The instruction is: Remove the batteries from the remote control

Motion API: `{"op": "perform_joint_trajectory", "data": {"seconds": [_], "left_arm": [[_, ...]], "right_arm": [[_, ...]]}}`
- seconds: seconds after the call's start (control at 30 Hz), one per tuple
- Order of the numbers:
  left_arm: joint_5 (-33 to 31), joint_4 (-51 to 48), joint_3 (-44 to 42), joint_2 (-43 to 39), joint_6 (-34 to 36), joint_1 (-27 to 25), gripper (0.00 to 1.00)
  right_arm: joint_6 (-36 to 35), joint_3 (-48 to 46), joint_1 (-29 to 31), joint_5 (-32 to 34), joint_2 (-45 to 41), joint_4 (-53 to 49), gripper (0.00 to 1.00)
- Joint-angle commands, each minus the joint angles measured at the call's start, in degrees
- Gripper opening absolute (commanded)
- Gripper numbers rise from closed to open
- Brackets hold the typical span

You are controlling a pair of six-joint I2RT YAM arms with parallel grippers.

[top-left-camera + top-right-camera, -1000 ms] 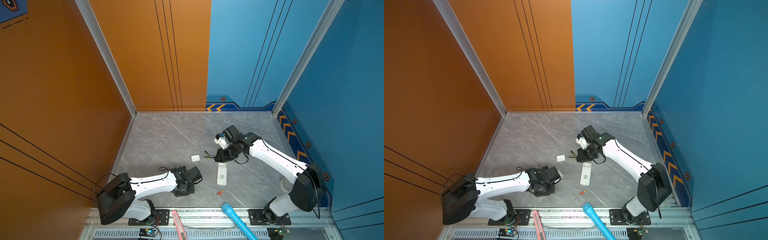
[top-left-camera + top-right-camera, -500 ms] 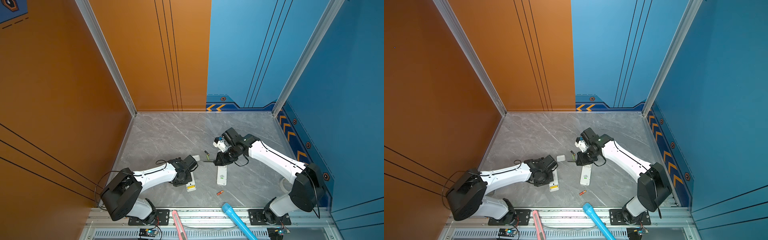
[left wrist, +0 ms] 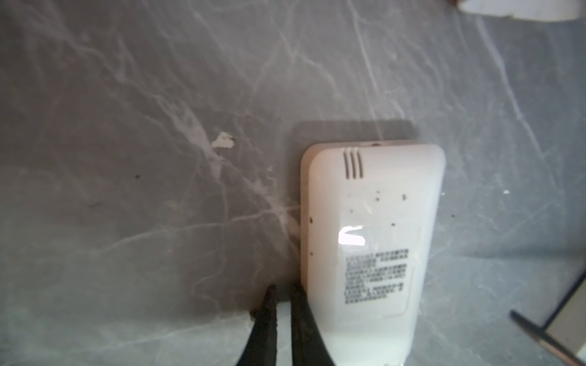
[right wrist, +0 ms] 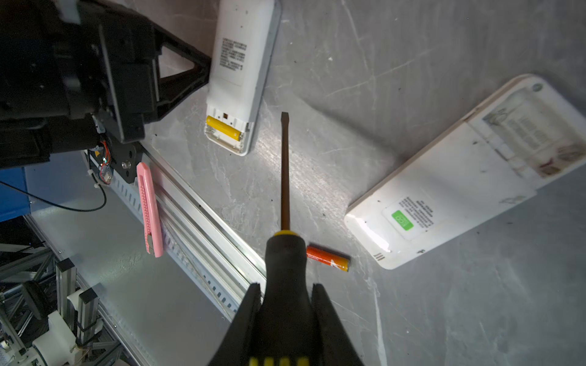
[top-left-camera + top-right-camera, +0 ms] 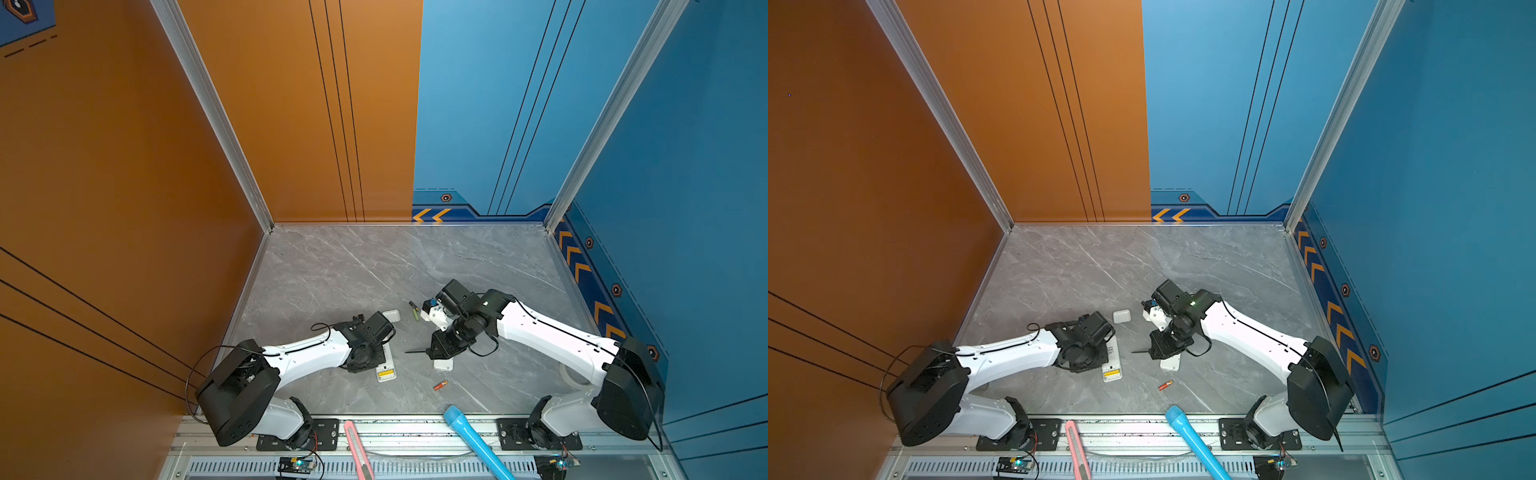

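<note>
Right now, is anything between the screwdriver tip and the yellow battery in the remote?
Nothing visible. The yellow battery lies exposed in the open end of the remote, only bare table between it and the screwdriver in the right gripper. The left gripper sits at the remote's far edge.

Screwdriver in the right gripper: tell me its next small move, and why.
Probably ease the screwdriver tip to the yellow battery and pry it up: the right gripper grips the handle, the remote lies with its bay open, the tip short of it.
</note>
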Motion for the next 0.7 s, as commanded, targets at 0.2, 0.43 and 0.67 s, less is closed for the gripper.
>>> {"op": "perform_joint_trajectory", "data": {"seconds": [0.2,0.43,0.67], "left_arm": [[10.12,3.25,1.72,0.97,5.35,-2.32,0.07],[14.69,1.20,-0.25,0.17,6.09,-2.71,0.04],[14.92,-1.66,0.21,-5.73,6.23,-2.50,0.05]], "right_arm": [[9.37,-5.45,5.05,7.97,-6.33,3.19,0.00],[13.53,-8.09,8.51,11.03,-10.90,4.44,0.00],[13.57,-8.98,13.87,13.51,-13.03,4.71,0.00]]}}
